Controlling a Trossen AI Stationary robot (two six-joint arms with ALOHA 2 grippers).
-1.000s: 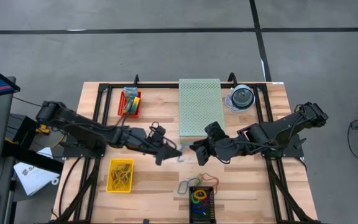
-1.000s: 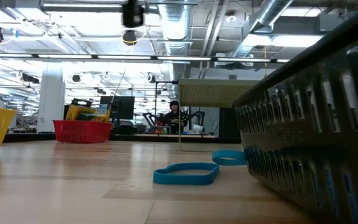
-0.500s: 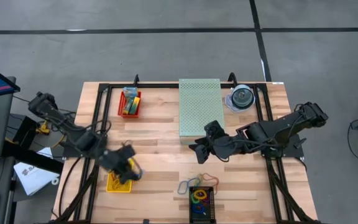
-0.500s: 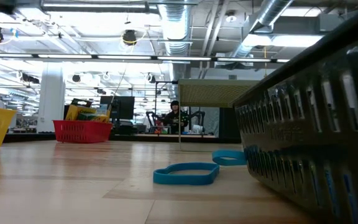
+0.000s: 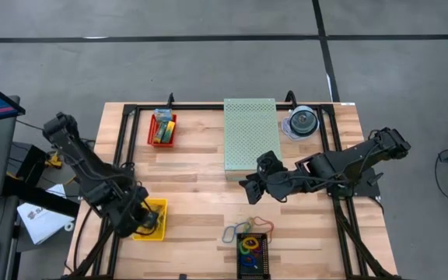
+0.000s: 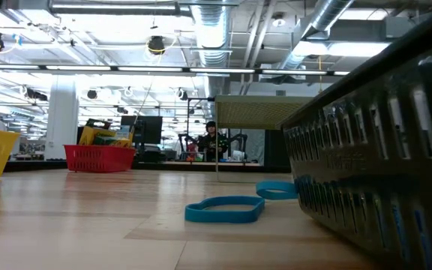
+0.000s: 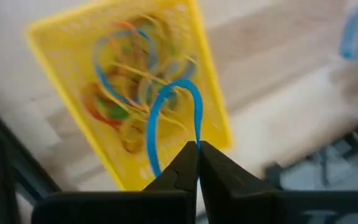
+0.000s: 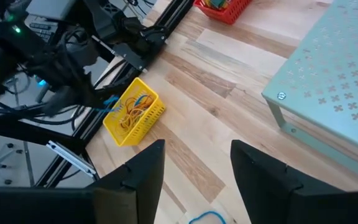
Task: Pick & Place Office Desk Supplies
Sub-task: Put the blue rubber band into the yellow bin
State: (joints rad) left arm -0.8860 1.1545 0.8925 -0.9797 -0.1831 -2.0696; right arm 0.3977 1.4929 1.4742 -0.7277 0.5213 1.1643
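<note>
One thin blue rubber-band loop pinched in left claw, over yellow mesh basket lower left | right claw spread, mid-bench, idle | judgement: centre over basket, lower, then release so loop drops inside.

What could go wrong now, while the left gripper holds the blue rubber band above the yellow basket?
1. The left gripper pinches the blue rubber band only at its fingertips, so it might slip out early.
2. The band hangs near the rim of the yellow basket, so on release it may drape over the edge or land on the table.
3. The open right gripper waits mid-table; the left arm's return path may cross it.
</note>
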